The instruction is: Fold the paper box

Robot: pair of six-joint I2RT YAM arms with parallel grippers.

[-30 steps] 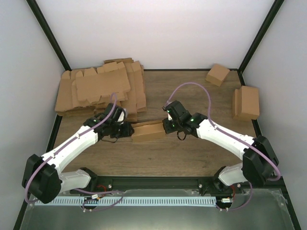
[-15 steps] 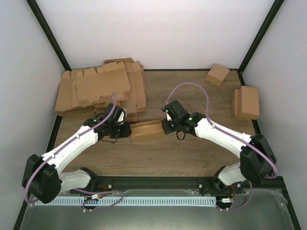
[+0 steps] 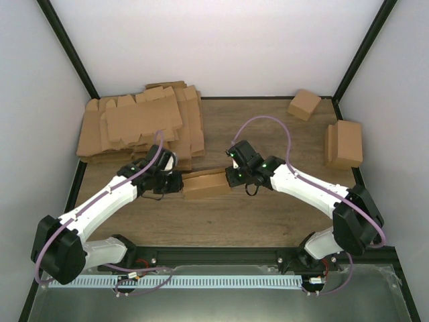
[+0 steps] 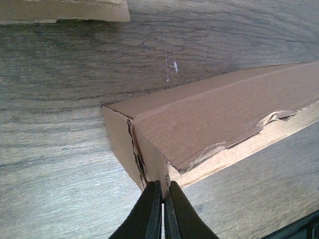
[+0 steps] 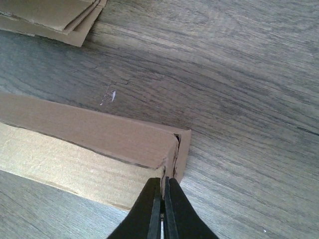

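The paper box (image 3: 206,182) is a shallow brown cardboard box lying on the wooden table between my two arms, mostly folded. My left gripper (image 3: 179,183) is at its left end, shut on the end wall of the paper box (image 4: 199,119), pinching the cardboard corner between its fingertips (image 4: 152,199). My right gripper (image 3: 232,176) is at its right end, shut on the right end flap of the paper box (image 5: 99,144). A torn inner edge shows along the box in the left wrist view.
A pile of flat brown blanks (image 3: 137,124) lies at the back left, its edge visible in the right wrist view (image 5: 55,20). A small cube-like box (image 3: 304,104) stands at the back right, and a folded box (image 3: 344,143) by the right wall.
My right gripper has shifted slightly left toward the box end. The box and my left gripper have barely moved.
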